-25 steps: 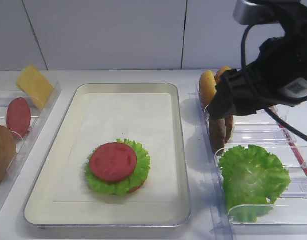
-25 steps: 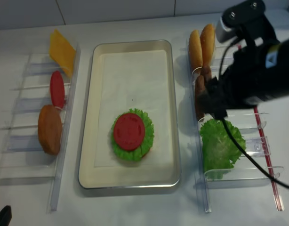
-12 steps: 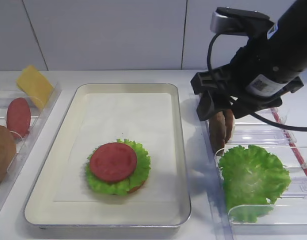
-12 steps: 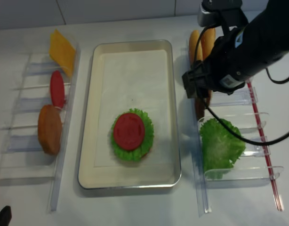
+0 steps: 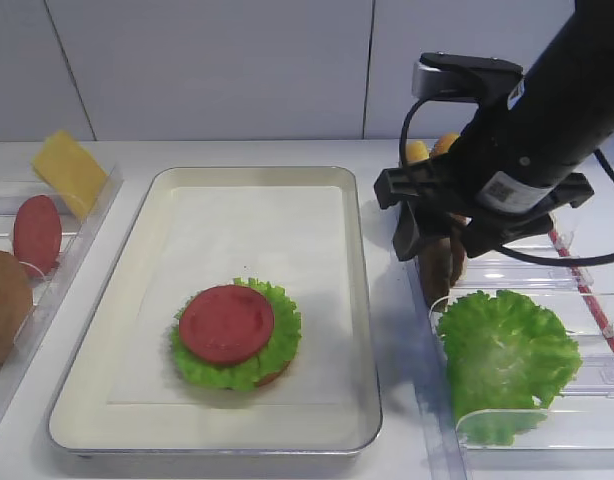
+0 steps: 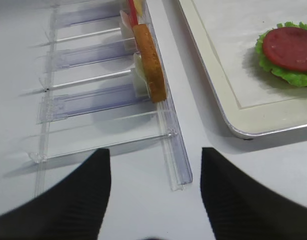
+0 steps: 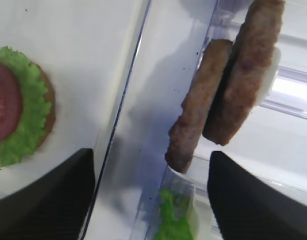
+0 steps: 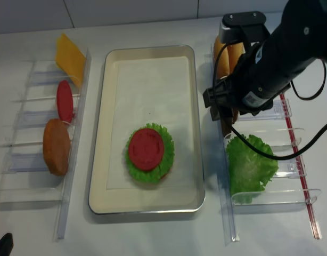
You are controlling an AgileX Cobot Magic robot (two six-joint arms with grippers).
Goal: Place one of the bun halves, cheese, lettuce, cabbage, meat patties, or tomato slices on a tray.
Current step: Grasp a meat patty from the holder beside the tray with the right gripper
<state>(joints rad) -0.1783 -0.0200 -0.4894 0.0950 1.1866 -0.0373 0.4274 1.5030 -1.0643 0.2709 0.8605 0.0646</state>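
Note:
Two dark-brown meat patties (image 7: 203,100) stand on edge in the right clear holder (image 5: 507,268), partly hidden under the arm in the high views. My right gripper (image 7: 151,165) hovers just above and in front of them. It is open, with the holder's edge, lettuce and the end of one patty between its fingers. On the tray (image 5: 257,225) a tomato slice (image 5: 227,322) lies on a lettuce leaf (image 5: 284,335) over a bun. My left gripper (image 6: 153,200) is open over bare table beside the left holder (image 6: 93,102).
The left holder carries cheese (image 5: 69,172), a tomato slice (image 5: 37,232) and a bun half (image 5: 5,305). Bun halves (image 8: 221,56) stand behind the patties, and a big lettuce leaf (image 5: 507,350) fills the right holder's near slot. White paper (image 8: 147,85) lines the tray.
The right arm has swung left and settled over the patties. Its jaws have narrowed a little. The food has not moved.

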